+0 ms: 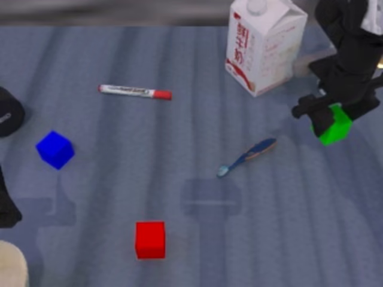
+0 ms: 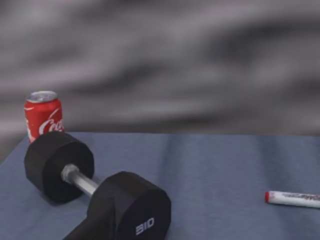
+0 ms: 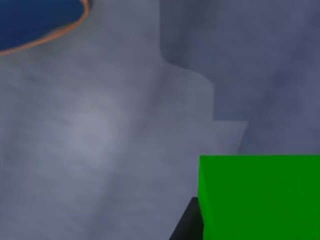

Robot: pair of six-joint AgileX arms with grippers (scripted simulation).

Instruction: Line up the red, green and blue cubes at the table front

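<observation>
The green cube (image 1: 336,127) sits at the right side of the table (image 1: 179,137), in front of the milk carton, with my right gripper (image 1: 328,119) shut on it from above. The right wrist view shows the green cube (image 3: 260,195) with one dark finger (image 3: 189,225) pressed against its side. On the left stands the blue cube (image 1: 55,149). The red cube (image 1: 149,240) rests near the front, left of centre. My left arm (image 1: 6,206) is parked at the left edge; its fingers are hidden.
A milk carton (image 1: 263,45) stands at the back right. A red-capped white marker (image 1: 134,91) lies at the back left, and a blue spoon (image 1: 248,156) lies right of centre. A black dumbbell (image 2: 90,195) and a cola can (image 2: 43,116) are at the far left.
</observation>
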